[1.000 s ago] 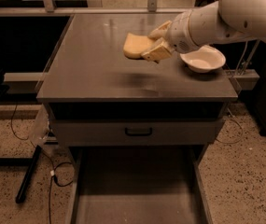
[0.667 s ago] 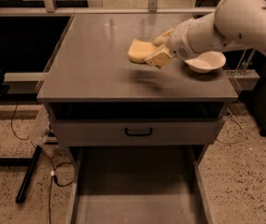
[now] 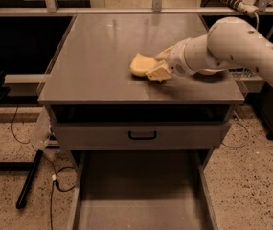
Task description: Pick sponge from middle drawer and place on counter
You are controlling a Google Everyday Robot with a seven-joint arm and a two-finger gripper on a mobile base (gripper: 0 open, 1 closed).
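Observation:
The pale yellow sponge point(image 3: 140, 64) is held at the counter's point(image 3: 97, 56) right middle, right at the surface; I cannot tell if it touches. My gripper point(image 3: 156, 64) reaches in from the right on the white arm and is shut on the sponge's right end, one finger point(image 3: 158, 72) in front of it. The middle drawer point(image 3: 141, 190) is pulled out at the bottom of the view, and its grey floor is bare.
A closed drawer front with a small black handle point(image 3: 142, 135) sits under the counter top. The white arm point(image 3: 241, 47) covers the counter's right edge. A black stand leg point(image 3: 28, 178) and cables lie on the floor at left.
My gripper has carried the sponge down and toward the counter's front, from above the surface to right at it. The cream bowl is now hidden behind the arm.

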